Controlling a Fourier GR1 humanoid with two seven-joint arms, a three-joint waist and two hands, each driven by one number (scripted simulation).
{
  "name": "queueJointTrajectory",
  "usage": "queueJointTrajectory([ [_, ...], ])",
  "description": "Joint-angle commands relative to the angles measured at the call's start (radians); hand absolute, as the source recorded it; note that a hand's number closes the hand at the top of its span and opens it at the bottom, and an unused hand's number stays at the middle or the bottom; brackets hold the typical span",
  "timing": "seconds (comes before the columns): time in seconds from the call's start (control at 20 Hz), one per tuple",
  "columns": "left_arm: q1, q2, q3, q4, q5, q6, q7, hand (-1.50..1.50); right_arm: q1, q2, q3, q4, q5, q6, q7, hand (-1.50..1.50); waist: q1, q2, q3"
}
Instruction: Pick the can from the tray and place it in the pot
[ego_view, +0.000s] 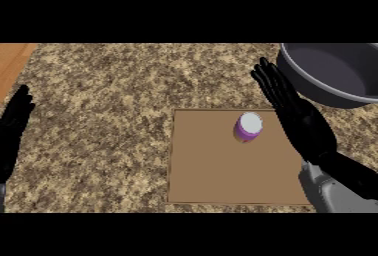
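Here the right robot hand, flat and released, flanks the purple cylindrical can on the square tray.

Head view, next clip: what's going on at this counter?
The right robot hand, fingers straight, is beside the purple can with a white top, not touching it. The can stands upright on the flat brown tray. The round grey pot sits at the far right. The left robot hand rests open at the left edge.

Open tray all around can — pot at upper right.
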Motion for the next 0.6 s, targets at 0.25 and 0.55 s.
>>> queueJointTrajectory([
  [0.25,-0.105,-0.230,-0.091,-0.026,0.136,-0.034,0.009,0.00,-0.115,0.084,0.052,0.303,-0.230,0.179,0.238,-1.50,0.030,-0.008,-0.009],
  [0.55,-0.115,-0.294,-0.119,0.010,0.145,-0.011,0.062,0.00,-0.006,-0.124,-0.038,0.248,0.243,-0.089,-0.185,-1.50,-0.020,-0.028,-0.005],
])
